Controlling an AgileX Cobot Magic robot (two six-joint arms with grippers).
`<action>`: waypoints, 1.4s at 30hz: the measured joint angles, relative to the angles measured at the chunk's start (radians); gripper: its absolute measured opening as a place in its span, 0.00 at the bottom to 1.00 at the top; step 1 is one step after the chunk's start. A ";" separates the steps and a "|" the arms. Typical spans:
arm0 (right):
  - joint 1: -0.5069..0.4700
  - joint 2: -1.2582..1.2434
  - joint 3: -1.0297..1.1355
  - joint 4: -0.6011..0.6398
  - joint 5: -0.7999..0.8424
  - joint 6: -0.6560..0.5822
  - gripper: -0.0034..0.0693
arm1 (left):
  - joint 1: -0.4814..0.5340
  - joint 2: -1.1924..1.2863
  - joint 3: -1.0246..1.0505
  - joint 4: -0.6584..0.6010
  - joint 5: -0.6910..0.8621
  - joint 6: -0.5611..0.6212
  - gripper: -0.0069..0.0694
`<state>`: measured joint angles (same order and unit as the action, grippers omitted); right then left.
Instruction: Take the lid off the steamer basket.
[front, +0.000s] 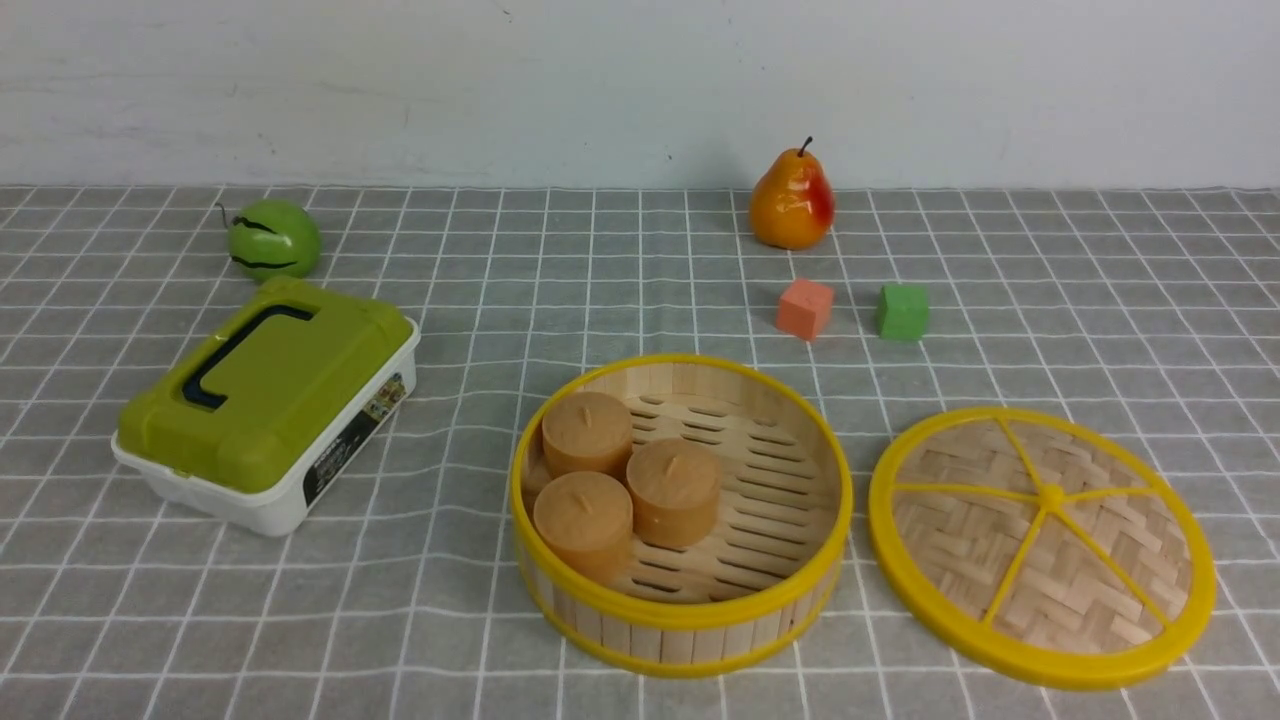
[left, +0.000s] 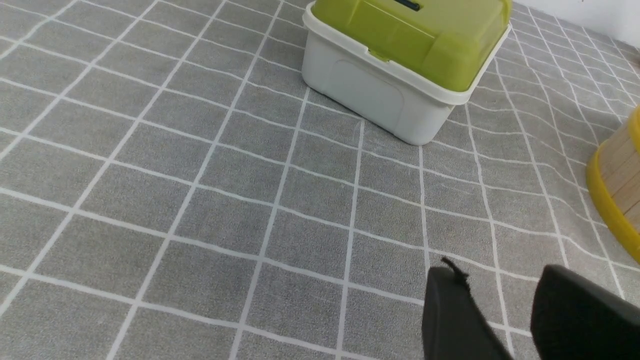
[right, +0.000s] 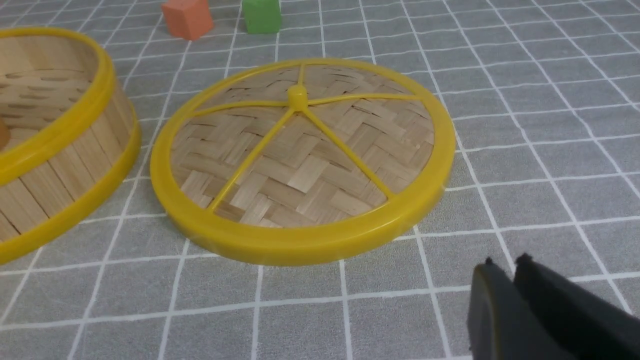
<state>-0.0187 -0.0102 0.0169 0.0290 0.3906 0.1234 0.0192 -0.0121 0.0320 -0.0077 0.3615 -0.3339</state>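
Observation:
The steamer basket (front: 690, 600) stands uncovered at the front centre, with three tan cylinders (front: 625, 480) inside. It also shows in the right wrist view (right: 60, 150) and the left wrist view (left: 617, 180). The lid (front: 1040, 540) lies flat on the cloth just right of the basket, apart from it; it also shows in the right wrist view (right: 300, 160). My right gripper (right: 505, 262) is shut and empty, near the lid's rim. My left gripper (left: 495, 275) is open and empty over bare cloth, left of the basket. Neither arm shows in the front view.
A white box with a green lid (front: 270, 400) sits at the left, also in the left wrist view (left: 400, 65). A green round fruit (front: 272, 238), a pear (front: 792, 200), an orange cube (front: 804, 308) and a green cube (front: 902, 311) lie farther back.

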 joint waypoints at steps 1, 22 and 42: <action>0.000 0.000 0.000 0.000 0.000 0.000 0.09 | 0.000 0.000 0.000 0.000 0.000 0.000 0.40; 0.000 0.000 0.000 0.000 0.000 0.000 0.14 | 0.000 0.000 0.000 0.000 0.000 0.000 0.40; 0.000 0.000 0.000 0.000 0.000 0.000 0.18 | 0.000 0.000 0.000 0.000 0.000 0.000 0.40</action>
<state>-0.0187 -0.0102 0.0169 0.0290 0.3906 0.1234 0.0192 -0.0121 0.0320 -0.0077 0.3615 -0.3339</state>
